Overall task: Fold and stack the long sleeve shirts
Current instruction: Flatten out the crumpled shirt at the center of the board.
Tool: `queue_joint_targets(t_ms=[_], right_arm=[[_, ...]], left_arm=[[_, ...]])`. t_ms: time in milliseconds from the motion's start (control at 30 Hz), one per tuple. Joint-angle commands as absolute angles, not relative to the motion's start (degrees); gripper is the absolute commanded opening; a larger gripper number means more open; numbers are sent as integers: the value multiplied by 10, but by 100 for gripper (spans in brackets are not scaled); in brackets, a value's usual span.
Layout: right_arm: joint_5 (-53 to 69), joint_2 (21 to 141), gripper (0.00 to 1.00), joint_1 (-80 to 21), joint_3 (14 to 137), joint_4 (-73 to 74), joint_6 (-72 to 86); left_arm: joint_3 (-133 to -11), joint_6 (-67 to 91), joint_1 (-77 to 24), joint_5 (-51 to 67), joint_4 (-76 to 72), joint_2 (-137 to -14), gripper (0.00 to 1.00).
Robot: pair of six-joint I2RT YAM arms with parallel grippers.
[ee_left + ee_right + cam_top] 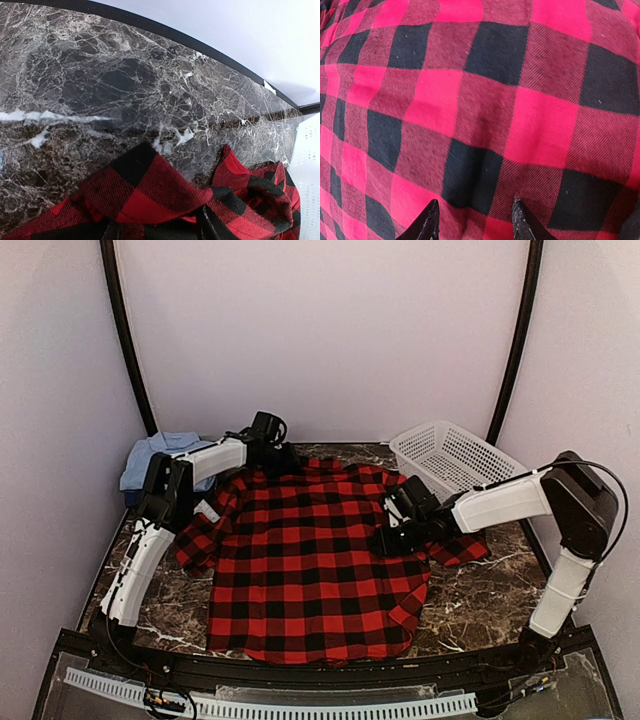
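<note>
The red-and-black check flannel shirt lies spread flat on the marble table, collar toward the back. My left gripper is down at the collar. In the left wrist view a raised fold of the flannel shirt covers its fingers, so its state does not show. My right gripper rests on the shirt's right side near the sleeve. Its two black fingertips stand apart on flat flannel, open. A light blue shirt lies folded at the back left.
A white mesh basket stands at the back right, and its edge shows in the left wrist view. Dark marble runs behind the collar to the black frame and pale walls. The shirt's right sleeve lies under the right arm.
</note>
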State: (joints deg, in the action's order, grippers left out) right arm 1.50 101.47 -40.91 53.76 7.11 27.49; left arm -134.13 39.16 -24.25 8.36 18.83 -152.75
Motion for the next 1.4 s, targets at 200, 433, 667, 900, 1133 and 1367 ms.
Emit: queue_joint_targets(t_ms=[200,433,667,900,1133,1367], right_arm=[[-22,933,48,-413,450,135,301],[-30,843,54,-442,474,214,299],[-109,839,54,-588,480,333,388],[-168,866,50,-702,498,410,529],[-191,936,47,-739,534,432,571],[-235,961,43,-744,555,498,627]], left_arm=[[-1343,339,-240,119,244,-1421,58],[-1304,335,-253,139,285,-1380,58],[-1102,355,-280,167,222,-1269,58],[-965,378,-313,181,161,-1190,57],[-890,391,-327,196,127,-1161,56],[-864,384,-328,187,124,-1152,56]])
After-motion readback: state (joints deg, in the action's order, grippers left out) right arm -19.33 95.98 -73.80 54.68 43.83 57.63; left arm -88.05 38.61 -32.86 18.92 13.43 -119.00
